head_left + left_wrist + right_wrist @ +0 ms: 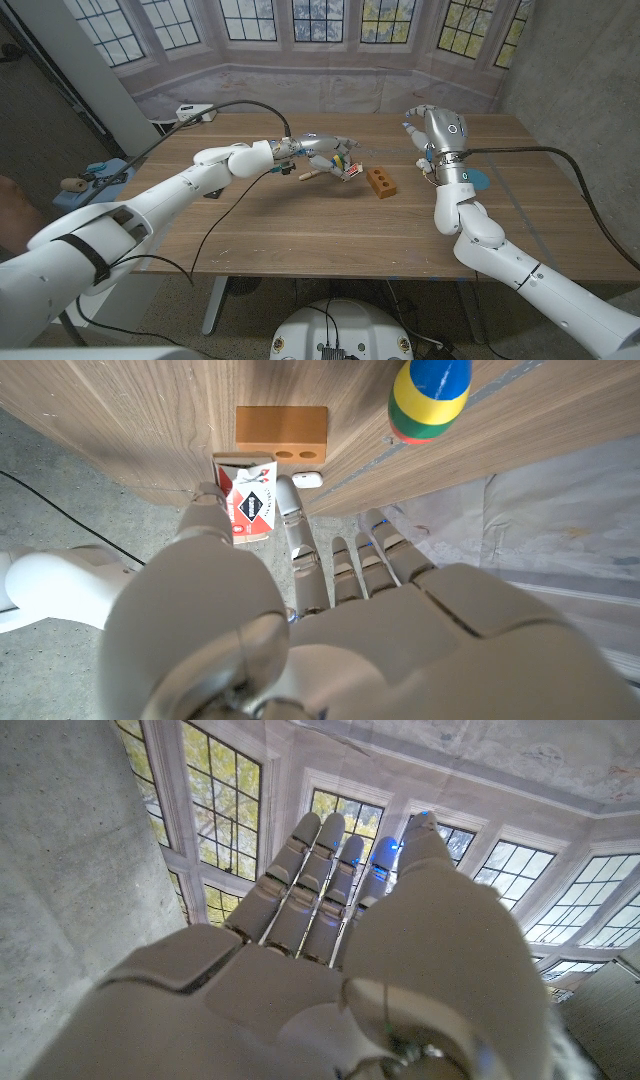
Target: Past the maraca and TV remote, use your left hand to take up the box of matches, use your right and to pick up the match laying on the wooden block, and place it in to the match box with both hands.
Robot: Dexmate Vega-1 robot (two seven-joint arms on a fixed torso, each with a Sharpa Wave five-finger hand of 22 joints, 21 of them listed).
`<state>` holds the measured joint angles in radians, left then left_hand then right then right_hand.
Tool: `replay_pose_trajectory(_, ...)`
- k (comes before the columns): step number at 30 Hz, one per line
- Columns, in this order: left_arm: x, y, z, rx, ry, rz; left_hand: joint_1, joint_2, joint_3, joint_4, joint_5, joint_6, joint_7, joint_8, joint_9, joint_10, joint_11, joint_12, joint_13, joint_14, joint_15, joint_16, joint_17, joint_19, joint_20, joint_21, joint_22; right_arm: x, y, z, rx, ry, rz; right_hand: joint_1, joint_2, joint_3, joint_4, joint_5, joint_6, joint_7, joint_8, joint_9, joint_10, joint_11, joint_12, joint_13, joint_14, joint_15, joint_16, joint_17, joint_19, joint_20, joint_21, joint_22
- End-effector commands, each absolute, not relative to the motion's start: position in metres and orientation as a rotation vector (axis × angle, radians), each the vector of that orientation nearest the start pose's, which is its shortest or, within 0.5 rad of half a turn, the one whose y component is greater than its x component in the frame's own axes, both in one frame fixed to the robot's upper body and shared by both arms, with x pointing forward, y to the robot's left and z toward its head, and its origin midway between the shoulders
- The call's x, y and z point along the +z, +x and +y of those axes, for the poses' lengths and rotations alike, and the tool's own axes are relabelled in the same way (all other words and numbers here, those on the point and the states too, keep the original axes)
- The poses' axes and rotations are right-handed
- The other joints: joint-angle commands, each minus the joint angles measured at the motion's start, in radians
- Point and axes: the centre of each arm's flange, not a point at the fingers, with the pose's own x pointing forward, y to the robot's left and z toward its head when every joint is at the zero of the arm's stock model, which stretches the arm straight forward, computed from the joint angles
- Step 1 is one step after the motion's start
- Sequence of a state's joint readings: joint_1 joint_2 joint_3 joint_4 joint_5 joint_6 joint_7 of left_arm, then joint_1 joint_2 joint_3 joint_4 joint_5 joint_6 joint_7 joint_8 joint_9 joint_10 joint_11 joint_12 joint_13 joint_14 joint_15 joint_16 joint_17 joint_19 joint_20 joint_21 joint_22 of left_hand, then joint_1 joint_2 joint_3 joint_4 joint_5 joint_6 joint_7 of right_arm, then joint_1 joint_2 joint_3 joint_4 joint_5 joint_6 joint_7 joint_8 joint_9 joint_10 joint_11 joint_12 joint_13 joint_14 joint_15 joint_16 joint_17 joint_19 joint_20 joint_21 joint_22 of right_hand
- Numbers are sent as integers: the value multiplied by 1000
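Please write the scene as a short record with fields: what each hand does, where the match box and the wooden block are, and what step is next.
left hand: pinches the small red-and-white match box between thumb and finger
right hand: raised, fingers straight and together, holds nothing
wooden block: the orange-brown block with three holes lies on the wooden table, just beyond the left hand
maraca: the striped maraca lies near the block
next step: probably the right hand reaches for the block
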<state>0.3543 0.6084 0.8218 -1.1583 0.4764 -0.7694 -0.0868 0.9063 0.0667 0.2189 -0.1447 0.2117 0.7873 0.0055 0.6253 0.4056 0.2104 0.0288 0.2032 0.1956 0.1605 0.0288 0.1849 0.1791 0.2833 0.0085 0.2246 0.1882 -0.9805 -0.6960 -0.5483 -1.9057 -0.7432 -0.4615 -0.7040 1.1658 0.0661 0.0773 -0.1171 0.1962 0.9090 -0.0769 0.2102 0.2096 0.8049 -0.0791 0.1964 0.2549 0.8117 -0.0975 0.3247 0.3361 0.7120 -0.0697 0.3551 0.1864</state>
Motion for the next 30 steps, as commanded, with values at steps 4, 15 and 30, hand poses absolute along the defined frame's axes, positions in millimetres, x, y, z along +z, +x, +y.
replay_pose_trajectory(4,44,616,146,-645,1505,-1059,14,23,-3,1,6,-4,0,2,2,-4,-1,-1,3,-9,-2,0,2,-7,0,-3,6,26,520,-227,-680,-992,-922,-7,4,-2,0,1,0,-1,1,1,0,-3,7,1,-8,-109,7,5,-11,-60,-4,1)
replay_pose_trajectory(15,39,614,156,-645,1513,-1036,14,23,-3,1,6,-5,2,2,2,-5,-3,-1,3,-10,-3,0,2,-8,0,-3,6,25,524,-227,-638,-908,-886,-10,7,-2,0,0,-5,2,-1,0,-7,-2,6,0,-15,-109,8,9,-12,-62,-5,1)
replay_pose_trajectory(30,36,614,166,-656,1537,-1011,15,25,-2,-1,6,-11,3,1,3,-5,-2,0,3,-11,-3,1,2,-9,1,-2,6,27,528,-229,-543,-752,-807,-12,9,-1,-2,-2,-6,3,-1,0,-11,0,5,-1,-20,-110,9,11,-13,-64,-5,1)
